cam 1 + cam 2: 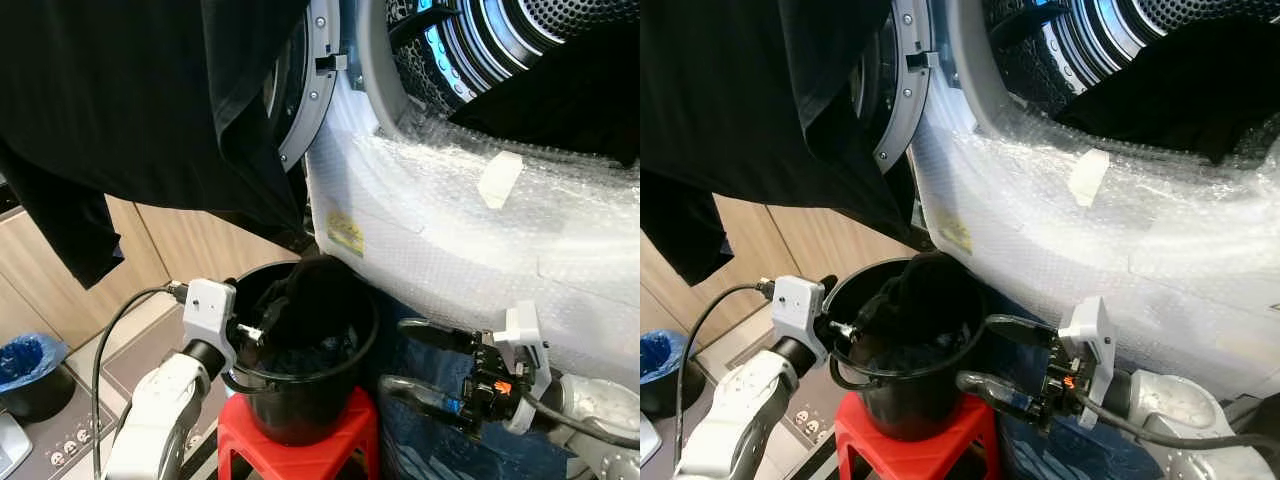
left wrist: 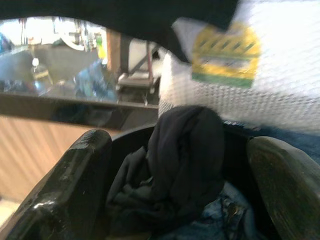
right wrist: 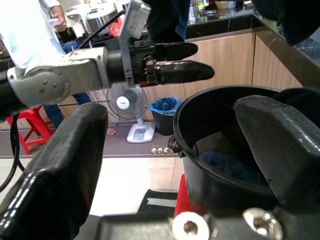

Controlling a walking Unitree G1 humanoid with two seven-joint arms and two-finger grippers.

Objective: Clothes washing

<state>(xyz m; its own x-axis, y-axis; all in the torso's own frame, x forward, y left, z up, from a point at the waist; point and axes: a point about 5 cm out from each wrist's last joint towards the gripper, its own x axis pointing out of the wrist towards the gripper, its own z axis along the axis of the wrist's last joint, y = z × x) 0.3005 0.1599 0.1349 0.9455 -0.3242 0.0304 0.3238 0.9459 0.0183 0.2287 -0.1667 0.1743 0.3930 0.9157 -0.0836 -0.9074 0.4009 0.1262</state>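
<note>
Your left pincer (image 1: 250, 335) is spread right at the black plastic bucket's (image 1: 300, 400) rim. The bunched dark garment (image 1: 315, 290) sits inside, just ahead, standing upright. Right pincer (image 1: 425, 360) is spread too, but further off.

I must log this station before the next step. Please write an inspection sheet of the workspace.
Surface: red stool carrying the black bucket.
Job's things: dark clothes heaped in the bucket; black garment hanging over the washer door; another in the drum.
Clutter: blue-lined bin.
Grippers: left gripper open at the bucket rim; right gripper open beside the bucket.
Cables: black cable along the left arm.
Surroundings: bubble-wrapped washer front, wooden cabinets.
</note>
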